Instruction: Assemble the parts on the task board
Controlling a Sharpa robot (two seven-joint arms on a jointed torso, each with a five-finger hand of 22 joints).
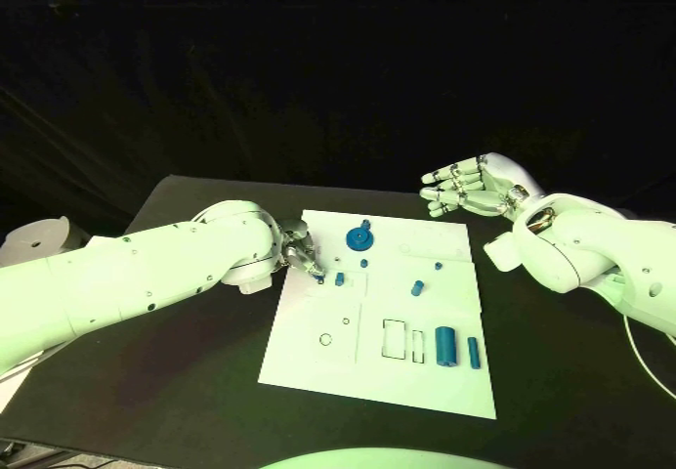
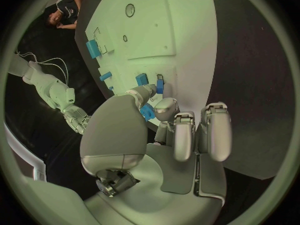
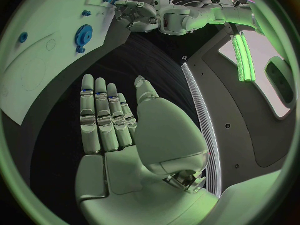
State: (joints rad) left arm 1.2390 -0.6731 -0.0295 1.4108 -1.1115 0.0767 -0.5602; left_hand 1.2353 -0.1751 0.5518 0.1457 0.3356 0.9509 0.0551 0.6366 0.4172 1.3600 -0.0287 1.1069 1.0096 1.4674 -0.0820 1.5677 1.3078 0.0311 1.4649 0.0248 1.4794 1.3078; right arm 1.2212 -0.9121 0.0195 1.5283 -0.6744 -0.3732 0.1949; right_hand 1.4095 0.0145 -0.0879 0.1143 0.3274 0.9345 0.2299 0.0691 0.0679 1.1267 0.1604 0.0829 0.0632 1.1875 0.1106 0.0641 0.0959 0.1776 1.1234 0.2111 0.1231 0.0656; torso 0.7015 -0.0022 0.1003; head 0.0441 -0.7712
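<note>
While I look down from my head, my left hand (image 1: pixel 296 249) pinches a small blue part (image 1: pixel 321 278) at the left edge of the white board (image 1: pixel 380 376), and my right hand (image 1: pixel 472 186) hovers spread and empty beyond the board's far right corner. From my left wrist, my fingertips (image 2: pixel 142 96) hold that part (image 2: pixel 147 112) over the board (image 2: pixel 181 20). From my right wrist, my flat palm (image 3: pixel 125 150) holds nothing above the black table (image 3: pixel 94 65).
</note>
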